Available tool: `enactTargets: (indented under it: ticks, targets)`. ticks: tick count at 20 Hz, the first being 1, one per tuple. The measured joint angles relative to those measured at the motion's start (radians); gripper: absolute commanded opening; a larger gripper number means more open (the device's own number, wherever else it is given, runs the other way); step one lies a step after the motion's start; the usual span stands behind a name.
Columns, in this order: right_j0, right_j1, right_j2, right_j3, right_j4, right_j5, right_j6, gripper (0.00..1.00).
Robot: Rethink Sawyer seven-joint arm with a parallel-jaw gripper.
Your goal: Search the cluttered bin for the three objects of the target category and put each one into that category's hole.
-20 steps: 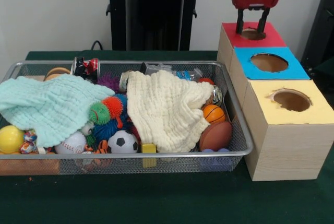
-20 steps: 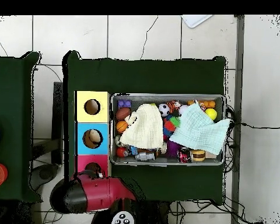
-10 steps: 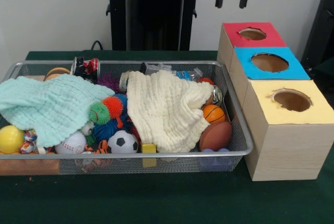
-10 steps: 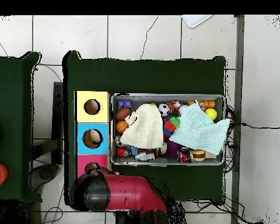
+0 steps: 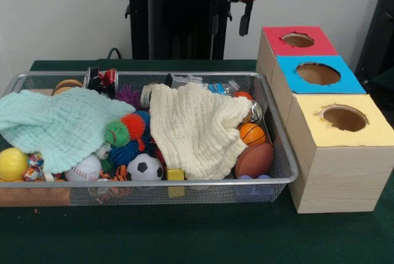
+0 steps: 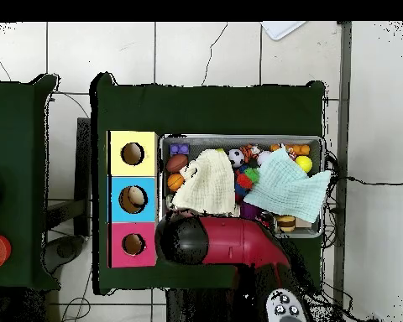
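The desk point(image 5: 197, 239) is dark green. The wire bin point(image 5: 280, 153) is silver. In it lie a pale mint cloth point(image 5: 58, 125), a cream cloth point(image 5: 197, 128), a black-and-white soccer ball point(image 5: 144, 167), a yellow ball point(image 5: 12, 164) and a brown football point(image 5: 253, 159). Beside the bin, the wooden box point(image 5: 335, 181) has red, blue and yellow tops.

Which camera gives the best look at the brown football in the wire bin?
The front view: the brown oval football lies unobstructed at the wire mesh bin's near right corner. In the overhead view the football is only a small brown blob beside the yellow-topped box.
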Motion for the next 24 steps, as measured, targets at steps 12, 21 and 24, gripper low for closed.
enactTargets:
  ticks: [12, 21, 24]
  targets:
    - [-0.135, 0.233, 0.147, -0.392, -0.110, 0.146, -0.011, 1.00]
    - [-0.301, 0.349, 0.238, -0.638, -0.177, 0.301, -0.107, 1.00]
    - [-0.336, 0.385, 0.253, -0.695, -0.193, 0.306, -0.145, 1.00]
